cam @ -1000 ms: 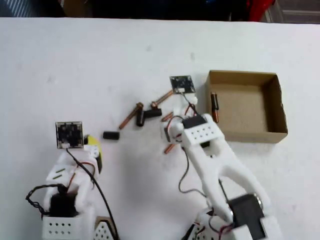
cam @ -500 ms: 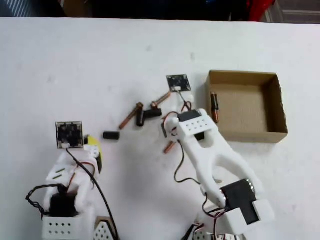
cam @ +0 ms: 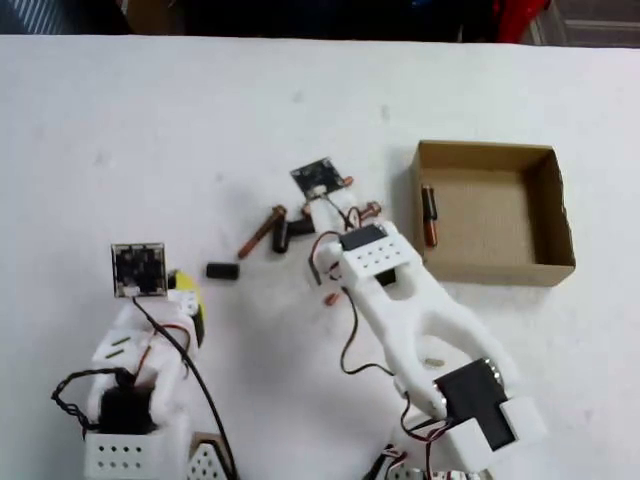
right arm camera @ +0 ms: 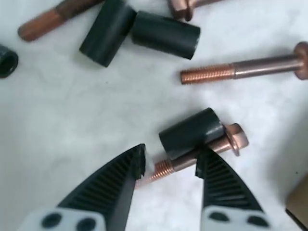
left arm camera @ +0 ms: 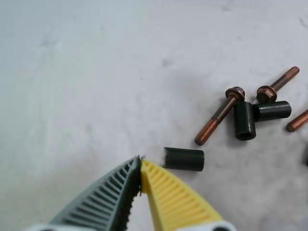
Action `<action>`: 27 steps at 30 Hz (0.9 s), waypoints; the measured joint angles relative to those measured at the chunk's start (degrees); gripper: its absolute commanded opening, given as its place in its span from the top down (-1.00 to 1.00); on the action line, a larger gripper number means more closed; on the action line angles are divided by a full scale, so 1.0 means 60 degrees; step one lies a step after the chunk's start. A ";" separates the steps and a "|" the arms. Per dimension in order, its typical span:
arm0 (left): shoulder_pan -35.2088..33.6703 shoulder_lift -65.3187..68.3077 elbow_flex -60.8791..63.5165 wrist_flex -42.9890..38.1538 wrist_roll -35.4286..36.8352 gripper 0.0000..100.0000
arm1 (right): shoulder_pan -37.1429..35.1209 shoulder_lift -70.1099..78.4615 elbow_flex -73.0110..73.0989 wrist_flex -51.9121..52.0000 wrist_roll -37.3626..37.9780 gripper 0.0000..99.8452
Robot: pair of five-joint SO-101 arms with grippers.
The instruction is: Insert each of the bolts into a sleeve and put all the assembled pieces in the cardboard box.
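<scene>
1. Since a second ago the right arm [cam: 410, 300] has swung away from the box [cam: 485, 148] and over the loose parts. The left arm [cam: 140, 350] has not moved.
2. Right gripper [right arm camera: 171, 156]: its fingers are apart and hold nothing. A bolt [right arm camera: 180, 161] lies across the gap between them. A sleeve [right arm camera: 191, 132] rests against that bolt just past the fingertips, alongside the shank rather than on it.
3. Farther out from that gripper lies a second bolt [right arm camera: 250, 67], and beyond it a sleeve pair [right arm camera: 166, 33], touching.
4. Left gripper [left arm camera: 140, 166]: its fingers are pressed together and empty. A lone sleeve [left arm camera: 184, 159] lies just off the tips.
5. The step in hand looks like picking up the bolt for another assembly. One assembled piece [cam: 429, 215] already lies in the box, while several bolts remain loose.
6. The next move calls for closing on the shank alone. The touching sleeve could get trapped or roll off. The left gripper would then need to open and take a sleeve to receive the bolt.
</scene>
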State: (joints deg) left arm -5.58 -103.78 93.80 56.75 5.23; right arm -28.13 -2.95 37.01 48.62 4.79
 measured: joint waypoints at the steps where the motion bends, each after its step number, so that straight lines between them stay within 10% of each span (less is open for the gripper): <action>1: 0.0000 0.0000 0.0000 0.0000 0.0000 0.95 | 0.0000 0.0000 0.0000 0.0029 0.0088 0.69; 27: 0.0015 -0.0015 0.0249 0.0000 0.0000 0.95 | -0.0015 0.0000 -0.0015 0.0879 0.3795 0.69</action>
State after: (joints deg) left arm -5.49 -103.87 95.30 56.75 5.23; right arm -28.22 -2.95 36.92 53.89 27.56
